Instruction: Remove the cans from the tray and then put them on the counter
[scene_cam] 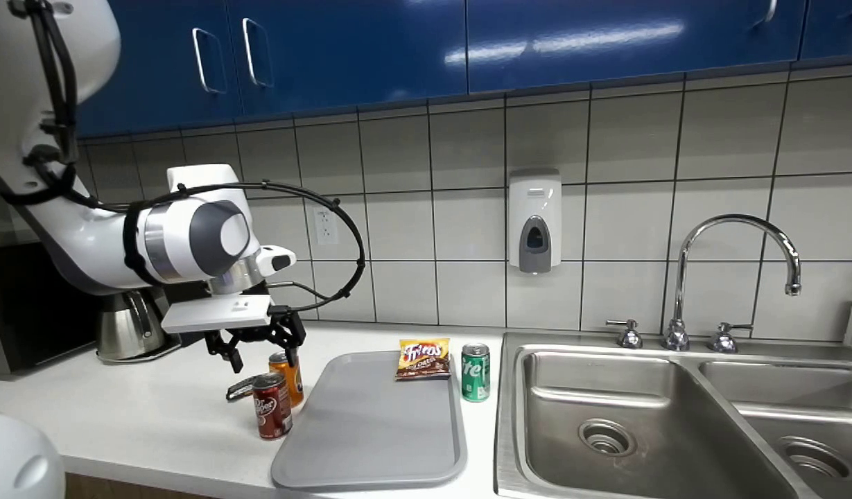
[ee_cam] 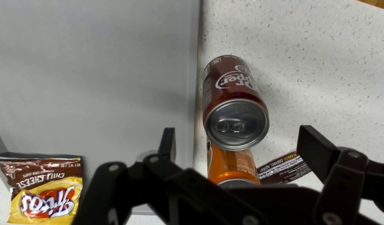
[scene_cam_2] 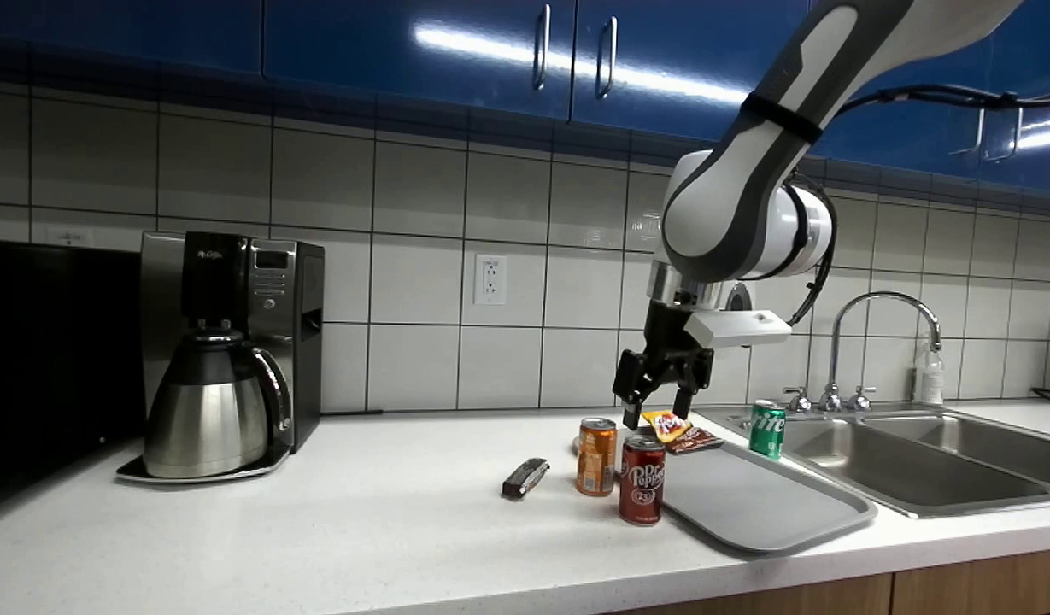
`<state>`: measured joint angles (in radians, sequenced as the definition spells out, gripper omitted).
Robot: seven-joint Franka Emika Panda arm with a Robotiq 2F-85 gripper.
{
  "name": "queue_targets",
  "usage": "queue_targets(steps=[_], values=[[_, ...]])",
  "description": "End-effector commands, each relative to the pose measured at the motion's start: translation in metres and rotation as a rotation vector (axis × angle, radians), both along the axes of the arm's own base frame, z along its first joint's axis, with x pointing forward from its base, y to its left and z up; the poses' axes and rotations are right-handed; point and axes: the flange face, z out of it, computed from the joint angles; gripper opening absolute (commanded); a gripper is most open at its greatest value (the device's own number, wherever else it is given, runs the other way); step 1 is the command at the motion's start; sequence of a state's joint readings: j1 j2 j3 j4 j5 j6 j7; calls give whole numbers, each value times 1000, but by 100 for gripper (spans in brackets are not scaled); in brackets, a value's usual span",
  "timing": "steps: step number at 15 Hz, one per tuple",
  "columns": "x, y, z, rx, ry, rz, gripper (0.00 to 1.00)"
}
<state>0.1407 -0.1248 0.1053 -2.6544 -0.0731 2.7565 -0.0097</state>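
Kitchen, off-white tiled wall [scene_cam: 398, 229] below glossy blue upper cabinets [scene_cam: 349, 55]. Along the wall runs a long, pale off-white, finely speckled table [scene_cam_2: 362, 521]. Set into it: a stainless steel double sink [scene_cam: 510, 416] with a curved chrome faucet [scene_cam: 678, 305]. Well apart from the sink, a black-and-steel coffee maker [scene_cam_2: 272, 282].

Near the sink lies a flat grey rectangular tray [scene_cam: 384, 430], low rim, rounded corners. Over its wall-side corner toward the sink rests a crinkled yellow-and-brown Fritos packet [scene_cam: 423, 359].

Between tray and sink: a cylindrical metal green can [scene_cam: 475, 373] with white lettering, close to the tray's edge. Just beside the tray's opposite long side: a metal dark red can [scene_cam_2: 642, 483] marked Dr Pepper. Next to that one, nearer the wall: a metal orange can [scene_cam_2: 596, 457]; whether these two touch cannot be told. All three stand upright on the table, outside the tray. A flat, dark brown wrapped candy bar [scene_cam_2: 525, 478] lies near the orange can, on the side away from the tray.

White-and-grey robot arm [scene_cam_2: 730, 205] extends from above. Its black jaws point down over the dark red and orange cans, spread wide, a broad gap between the two fingers [ee_cam: 316, 150]. In the wrist view, the dark red can shows between them, partly covering the orange can.
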Motion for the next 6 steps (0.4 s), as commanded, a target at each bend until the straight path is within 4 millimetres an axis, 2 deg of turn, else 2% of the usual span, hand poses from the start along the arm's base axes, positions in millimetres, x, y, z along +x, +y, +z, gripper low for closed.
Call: queue_targets(steps=[1,3,4,6], values=[[-22,-11,17,14,-35,-14,100],[-29,-16,22,22,-46,-30,100],[-14,-8,12,12,-20,-23,100],[-19,-11,16,16,-29,-33,100]])
